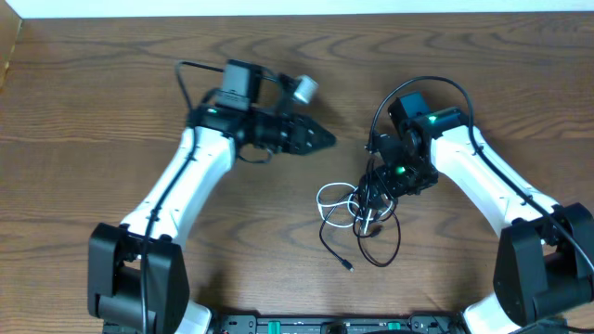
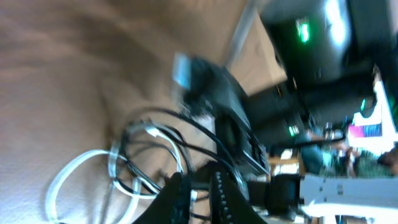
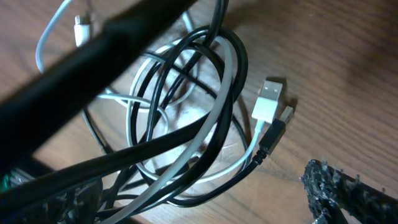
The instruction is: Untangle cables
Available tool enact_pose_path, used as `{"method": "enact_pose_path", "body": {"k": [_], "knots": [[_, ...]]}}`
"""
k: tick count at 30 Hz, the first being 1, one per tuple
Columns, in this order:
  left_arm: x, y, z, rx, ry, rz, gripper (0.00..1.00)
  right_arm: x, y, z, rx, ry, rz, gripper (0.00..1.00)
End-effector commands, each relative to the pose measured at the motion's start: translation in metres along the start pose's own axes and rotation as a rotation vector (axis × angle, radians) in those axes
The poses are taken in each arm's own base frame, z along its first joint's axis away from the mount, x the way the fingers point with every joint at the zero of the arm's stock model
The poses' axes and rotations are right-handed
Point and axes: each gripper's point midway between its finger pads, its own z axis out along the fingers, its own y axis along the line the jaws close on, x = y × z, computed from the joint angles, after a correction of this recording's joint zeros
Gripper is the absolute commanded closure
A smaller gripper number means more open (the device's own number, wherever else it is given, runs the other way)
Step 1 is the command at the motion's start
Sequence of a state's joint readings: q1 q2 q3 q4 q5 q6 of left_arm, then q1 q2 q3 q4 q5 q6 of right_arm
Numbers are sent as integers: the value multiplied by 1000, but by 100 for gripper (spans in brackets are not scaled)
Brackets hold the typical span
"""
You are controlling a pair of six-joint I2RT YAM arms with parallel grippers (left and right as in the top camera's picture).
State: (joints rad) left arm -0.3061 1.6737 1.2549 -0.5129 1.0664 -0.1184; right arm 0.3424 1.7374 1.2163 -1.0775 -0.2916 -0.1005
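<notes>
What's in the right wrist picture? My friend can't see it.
A black cable and a white cable lie tangled in loops on a wooden table. A white plug and a black plug sit side by side at the right.

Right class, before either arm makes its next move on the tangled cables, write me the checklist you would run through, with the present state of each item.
1. Right gripper open: ok, jaws wide.
2. Right gripper over the tangle: ok, loops lie between its fingers.
3. Black cable and white cable separated: not ok, loops interlaced.
4. White USB plug and black plug free of the coil: ok, side by side outside it.
5. Left gripper away from the cables: ok, apart from the tangle.
6. Left gripper's opening: slight; whether the jaws are moving, cannot tell.
</notes>
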Motion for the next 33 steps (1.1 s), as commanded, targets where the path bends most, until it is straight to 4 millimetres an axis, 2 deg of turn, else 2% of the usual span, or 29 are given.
{"method": "enact_pose_path", "body": {"k": [1, 2, 5, 11, 16, 22, 24, 27, 29, 33], "knots": [[16, 0, 24, -128, 61, 60, 83, -10, -2, -1, -6, -25, 91, 1], [20, 4, 28, -166, 72, 46, 79, -11, -3, -1, -5, -29, 94, 1], [30, 2, 36, -187, 103, 25, 75, -12, -7, -2, -5, -35, 106, 1], [40, -3, 41, -185, 139, 18, 73, -13, -16, -5, -6, -48, 135, 1], [45, 1, 41, -184, 159, 93, 59, -26, 6, -15, -227, -123, 47, 1], [52, 4, 43, -171, 183, 170, 55, -29, -4, -20, -244, -153, 76, 1], [53, -2, 44, -130, 189, 201, 55, -30, -3, -20, -246, -153, 75, 1], [57, -27, 45, 31, 198, 316, 55, -30, -2, -21, -251, -155, 74, 1], [59, -36, 45, 87, 199, 364, 55, -30, -2, -21, -252, -155, 72, 1], [63, -32, 52, 56, 217, 414, 55, -31, 1, -22, -273, -162, 57, 1]]}}
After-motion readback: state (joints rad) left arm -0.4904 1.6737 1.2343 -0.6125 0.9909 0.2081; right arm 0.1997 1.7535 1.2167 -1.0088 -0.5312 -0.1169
